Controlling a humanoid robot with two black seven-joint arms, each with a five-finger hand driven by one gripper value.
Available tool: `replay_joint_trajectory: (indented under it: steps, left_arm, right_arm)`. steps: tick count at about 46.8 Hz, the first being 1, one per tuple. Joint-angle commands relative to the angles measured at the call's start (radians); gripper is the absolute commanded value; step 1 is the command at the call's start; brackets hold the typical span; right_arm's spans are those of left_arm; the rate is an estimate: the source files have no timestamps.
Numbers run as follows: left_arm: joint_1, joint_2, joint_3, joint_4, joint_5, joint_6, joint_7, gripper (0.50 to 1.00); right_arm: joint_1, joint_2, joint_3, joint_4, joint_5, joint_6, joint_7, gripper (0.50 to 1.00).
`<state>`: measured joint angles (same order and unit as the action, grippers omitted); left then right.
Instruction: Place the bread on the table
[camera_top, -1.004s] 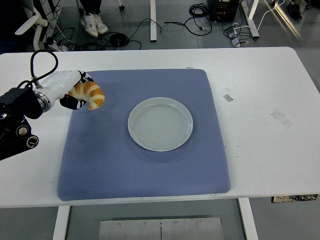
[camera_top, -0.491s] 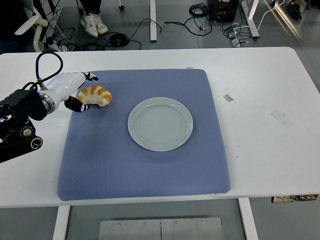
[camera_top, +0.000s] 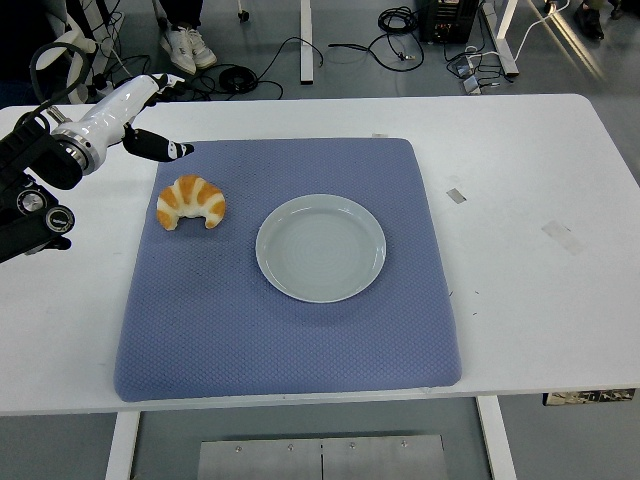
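A white surface (camera_top: 520, 300) fills the view, its near edge running along the bottom, with a blue quilted mat (camera_top: 290, 330) spread across the middle. On the mat, right of centre, sits a pale round plate (camera_top: 320, 247) with nothing on it. Just left of the plate, clear of its rim, a croissant (camera_top: 191, 201) lies flat on the mat near the mat's left edge, its two tips pointing toward the near side; nothing touches it.

Beyond the croissant and to its left, the robot's left hand (camera_top: 140, 115) hangs over the surface's far left corner, apart from the bread. Its white shell points toward the far right, its dark fingers (camera_top: 160, 149) are spread loose and it holds nothing; one dark finger reaches just over the mat's far left corner. The black arm (camera_top: 30, 190) behind it enters from the left edge, with a black cable (camera_top: 52, 55) looping above the wrist.

Small pieces of pale tape (camera_top: 456, 194) mark the bare surface to the right of the mat, another farther right (camera_top: 561, 234).

Past the far edge, the floor carries tangled black cables (camera_top: 300, 50), white table legs (camera_top: 307, 40) and a person's white shoes (camera_top: 187, 47) at top left.
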<state>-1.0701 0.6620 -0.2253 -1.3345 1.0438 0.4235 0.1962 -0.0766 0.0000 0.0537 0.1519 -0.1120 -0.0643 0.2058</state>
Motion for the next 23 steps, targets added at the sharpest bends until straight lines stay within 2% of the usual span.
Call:
replay_joint_trajectory:
  steps: [1,9,18,23]
  left_arm:
    - [0.006,0.001,-0.003,0.003,-0.054,0.037,-0.046,0.821]
    - [0.004,0.045,-0.011,0.014,-0.145,0.092,-0.107,0.818]
    - [0.048,0.056,-0.130,0.101,-0.335,0.109,-0.270,0.816]
    - [0.064,0.051,-0.167,0.138,-0.358,0.107,-0.290,0.816]
  right_arm:
    - [0.000,0.000,0.000,0.000,0.000,0.000,0.000,1.000]
    - [0.000,0.000,0.000,0.000,0.000,0.000,0.000,1.000]
    - [0.000,0.000,0.000,0.000,0.000,0.000,0.000,1.000]
    - [0.000,0.000,0.000,0.000,0.000,0.000,0.000,1.000]
